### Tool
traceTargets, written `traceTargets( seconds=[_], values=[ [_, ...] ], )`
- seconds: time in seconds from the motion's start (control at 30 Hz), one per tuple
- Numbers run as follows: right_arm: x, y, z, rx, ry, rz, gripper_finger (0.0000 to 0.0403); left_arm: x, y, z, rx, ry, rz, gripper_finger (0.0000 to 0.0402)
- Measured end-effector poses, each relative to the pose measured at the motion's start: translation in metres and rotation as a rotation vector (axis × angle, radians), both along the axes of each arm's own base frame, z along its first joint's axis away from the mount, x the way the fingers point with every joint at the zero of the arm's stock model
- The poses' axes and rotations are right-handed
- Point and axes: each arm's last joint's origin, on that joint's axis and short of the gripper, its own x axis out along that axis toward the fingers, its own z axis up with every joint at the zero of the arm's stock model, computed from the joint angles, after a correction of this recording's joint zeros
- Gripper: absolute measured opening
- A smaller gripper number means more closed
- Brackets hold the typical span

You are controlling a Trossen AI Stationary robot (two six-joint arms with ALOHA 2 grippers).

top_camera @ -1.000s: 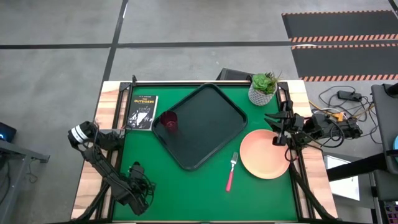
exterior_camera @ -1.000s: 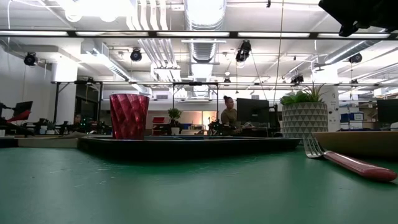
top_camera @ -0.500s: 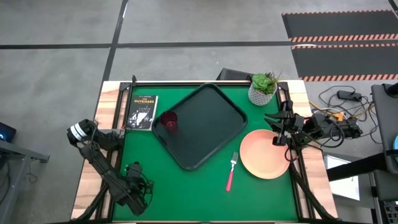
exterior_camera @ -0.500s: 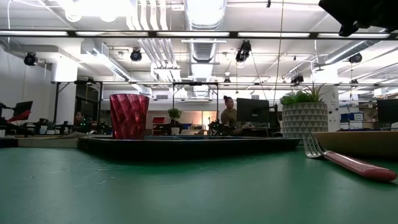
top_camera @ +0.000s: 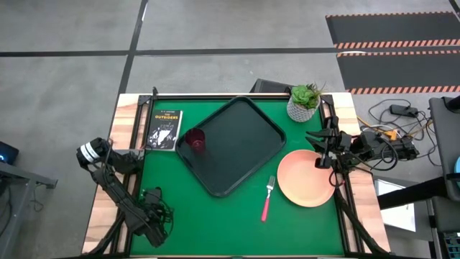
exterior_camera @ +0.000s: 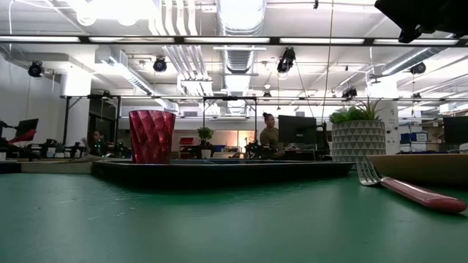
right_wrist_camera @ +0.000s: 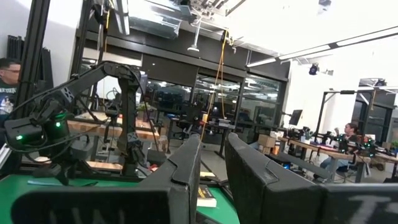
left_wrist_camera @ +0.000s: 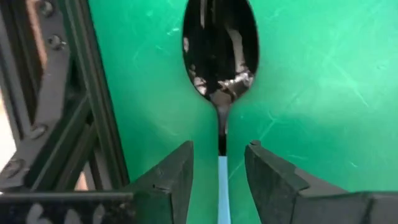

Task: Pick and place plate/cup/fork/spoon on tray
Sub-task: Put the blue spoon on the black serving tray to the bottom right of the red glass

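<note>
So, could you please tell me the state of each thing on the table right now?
cup: upright on the tray, at its left corner.
tray: flat on the table, holding only the cup.
plate: flat on the table, off the tray.
fork: lying on the table beside the plate.
spoon: lying on the table, handle between the left pincer's fingers.
left pincer: open, astride the spoon handle.
right pincer: above the plate's edge.
</note>
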Motion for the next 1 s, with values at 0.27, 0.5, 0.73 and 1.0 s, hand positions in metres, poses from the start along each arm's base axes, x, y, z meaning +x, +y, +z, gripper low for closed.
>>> traceTargets(
  seconds=[0.27, 0.5, 0.73, 1.0],
  values=[
    [0.000, 0.000, 0.000, 0.001, 0.000, 0.000, 0.0063, -0.002, 0.003, -0.012, -0.018, -0.016, -0.002, 0.0096],
    [0.000, 0.000, 0.000, 0.001, 0.000, 0.000, 0.0063, -0.003, 0.004, -0.016, -0.035, -0.025, -0.005, 0.0058],
    [0.000, 0.000, 0.000, 0.001, 0.000, 0.000, 0.0063, -0.002, 0.004, -0.016, -0.036, -0.029, -0.008, 0.0007],
    [0.000, 0.000, 0.000, 0.001, 0.000, 0.000, 0.0063, 0.002, -0.002, -0.003, -0.030, -0.038, 0.002, 0.0003]
  ],
)
